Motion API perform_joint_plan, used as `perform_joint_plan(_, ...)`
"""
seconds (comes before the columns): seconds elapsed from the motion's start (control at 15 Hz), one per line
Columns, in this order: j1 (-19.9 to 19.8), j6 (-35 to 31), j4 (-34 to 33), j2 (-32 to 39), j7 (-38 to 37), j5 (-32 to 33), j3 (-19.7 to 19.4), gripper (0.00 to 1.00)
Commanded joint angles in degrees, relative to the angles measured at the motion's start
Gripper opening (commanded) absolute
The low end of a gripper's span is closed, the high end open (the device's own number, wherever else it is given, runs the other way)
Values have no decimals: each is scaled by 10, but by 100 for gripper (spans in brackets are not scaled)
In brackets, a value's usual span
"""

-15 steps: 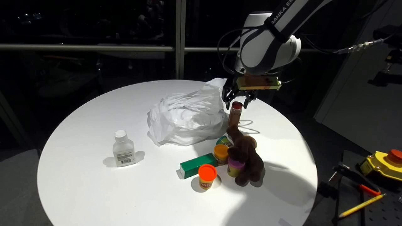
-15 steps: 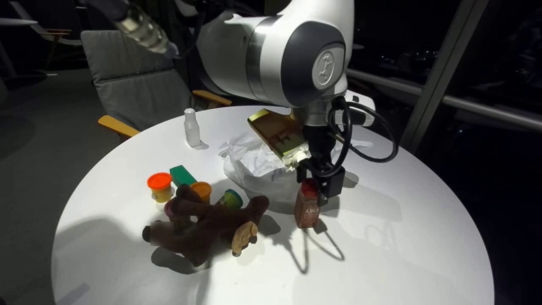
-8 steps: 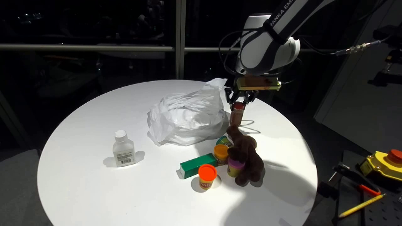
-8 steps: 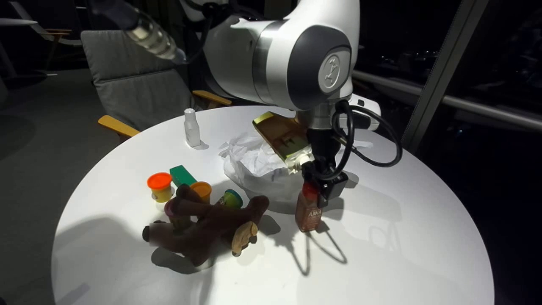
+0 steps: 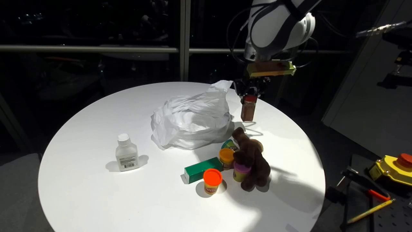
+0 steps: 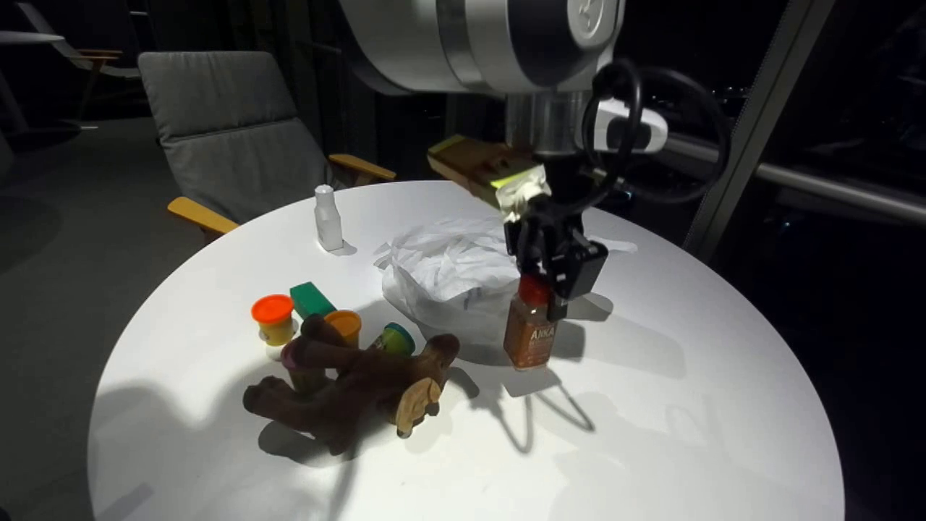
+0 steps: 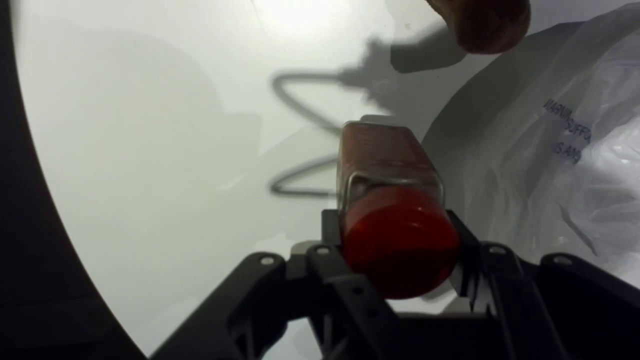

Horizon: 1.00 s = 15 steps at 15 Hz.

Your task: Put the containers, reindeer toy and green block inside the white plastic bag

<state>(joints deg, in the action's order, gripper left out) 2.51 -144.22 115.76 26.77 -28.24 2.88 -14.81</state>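
Red-capped and boxy, the bottle (image 6: 530, 336) hangs clamped in the end effector (image 7: 395, 232).

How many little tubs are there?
4, by lid colour: red-orange tub beside the green block; orange tub at the block's end; purple tub partly hidden by the brown toy; teal tub next to the orange one. The toy could hide more.

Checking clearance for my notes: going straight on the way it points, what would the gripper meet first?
Probably the table: the gripper points down, and the red-capped bottle it holds would touch first. The gap is hard to judge.
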Motion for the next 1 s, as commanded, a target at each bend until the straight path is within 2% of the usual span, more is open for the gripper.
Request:
perform_joint_plan(0.0, 31, 57, 18, -97, -20, 58, -7, 25)
perform_joint_plan(0.13, 37, 74, 1, -120, -21, 79, 12, 25)
perform_joint_plan(0.27, 38, 82, -26, -114, -13, 82, 38, 25)
perform_joint_plan(0.53, 34, 48, -70, -55, 12, 62, 83, 25)
perform_joint_plan(0.93, 53, 33, -178, 72, 7, 72, 86, 25)
